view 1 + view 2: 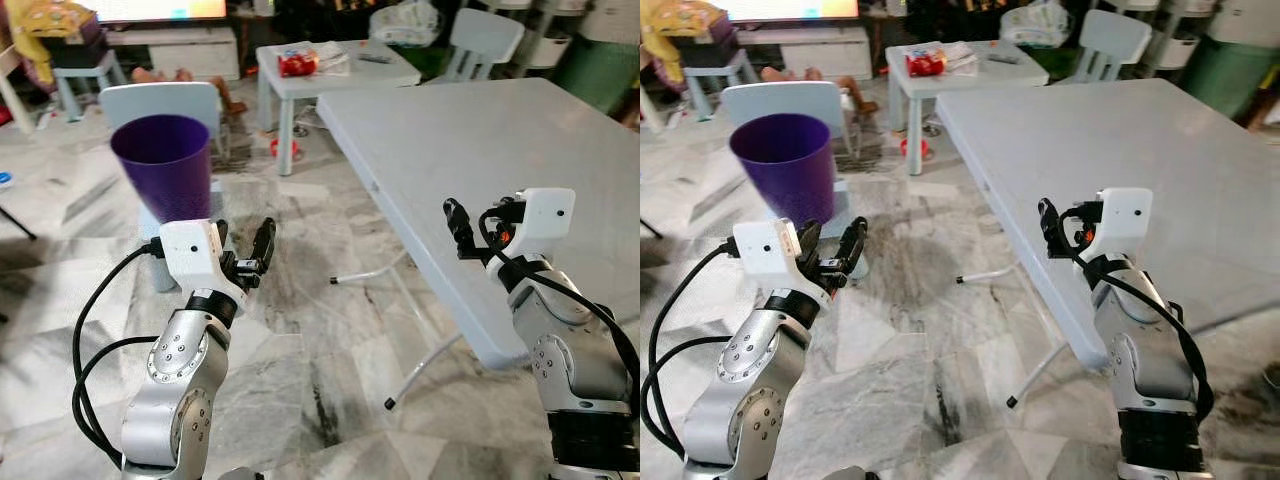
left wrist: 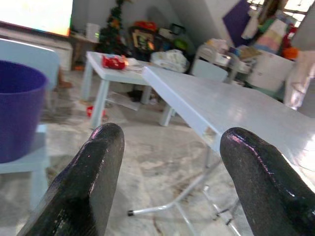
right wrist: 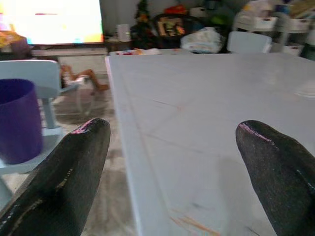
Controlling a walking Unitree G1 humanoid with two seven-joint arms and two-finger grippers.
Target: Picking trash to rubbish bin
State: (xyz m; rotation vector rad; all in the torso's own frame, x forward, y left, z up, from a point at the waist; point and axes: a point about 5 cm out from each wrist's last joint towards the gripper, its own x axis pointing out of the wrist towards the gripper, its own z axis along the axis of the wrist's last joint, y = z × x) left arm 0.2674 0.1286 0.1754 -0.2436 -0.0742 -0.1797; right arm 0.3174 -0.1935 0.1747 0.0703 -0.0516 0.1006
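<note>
While both the left gripper (image 1: 250, 246) and right gripper (image 1: 1050, 228) are held spread and empty, trash is being sought; the purple bin (image 1: 165, 165) stands near, so locating litter is judged necessary next.

- A purple bin (image 1: 165, 165) is standing on a pale blue chair (image 1: 150, 105).
- The left gripper (image 1: 245, 245) is hovering just beside it.
- The right gripper (image 1: 470, 225) is hanging over the white folding table (image 1: 480, 140) edge.

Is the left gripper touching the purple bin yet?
Apart. In the right eye view the left gripper sits beside and below the purple bin, open; the left wrist view shows the bin off to one side.
</note>
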